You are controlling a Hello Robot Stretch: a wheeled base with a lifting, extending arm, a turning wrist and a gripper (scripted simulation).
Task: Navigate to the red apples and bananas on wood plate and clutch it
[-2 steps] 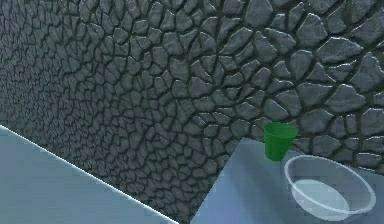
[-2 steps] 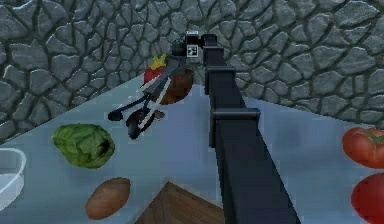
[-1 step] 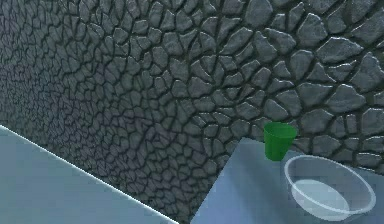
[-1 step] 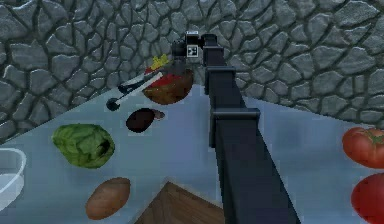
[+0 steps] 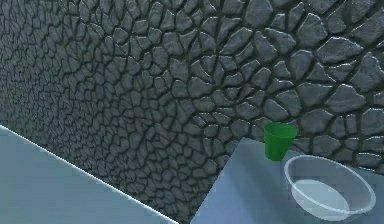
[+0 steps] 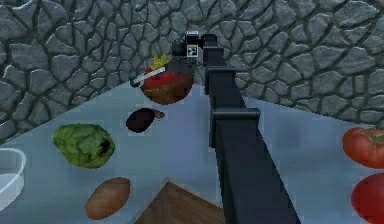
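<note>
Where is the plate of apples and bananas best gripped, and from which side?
Likely at the plate rim, from the arm side view's right, where the gripper stands: the round fruit heaped on it offers little flat hold.

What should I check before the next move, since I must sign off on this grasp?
1. Fruit pile in sight: ok, red fruit with yellow on top, on the table.
2. Gripper at the pile: ok, it shows at the pile's upper edge.
3. Gripper touching the fruit: cannot tell.
4. Gripper holding anything: cannot tell.
5. Arm apart from the lettuce and tomatoes: ok.
</note>
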